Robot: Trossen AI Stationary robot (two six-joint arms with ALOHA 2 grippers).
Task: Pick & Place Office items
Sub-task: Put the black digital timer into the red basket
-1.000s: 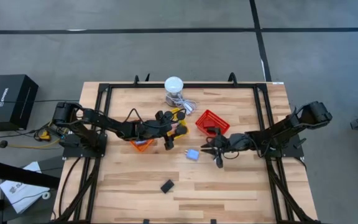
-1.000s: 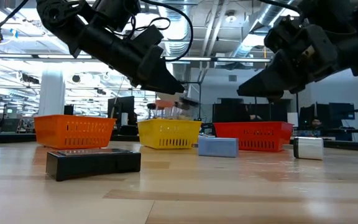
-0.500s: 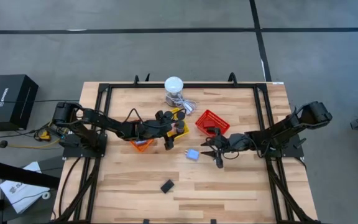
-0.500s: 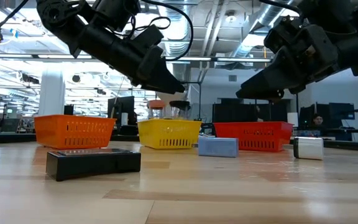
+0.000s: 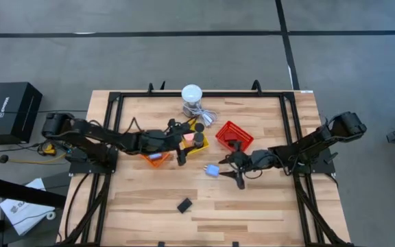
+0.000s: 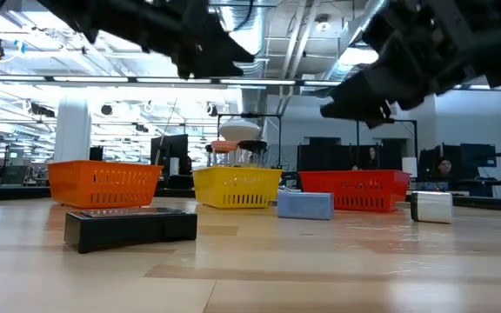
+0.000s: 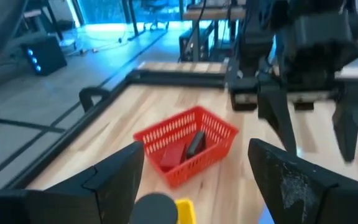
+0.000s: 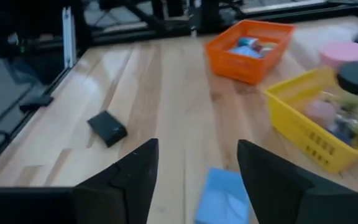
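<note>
Between picks, by the look of it. On the worktop point(image 5: 252, 206), right hand point(image 5: 233, 175) spread just right of light-blue block point(image 5: 212, 170); next calls for dropping over it and closing. Left hand point(image 5: 182, 140) spread, empty, above yellow basket point(image 5: 199, 149). Black bar point(image 5: 184, 205) near front, flat.

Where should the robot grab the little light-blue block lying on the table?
Probably from straight above, fingers closing across the two long flat sides of the light-blue block. It lies flat on the bare table, apart from the baskets, and the open right gripper hangs just beside it.
</note>
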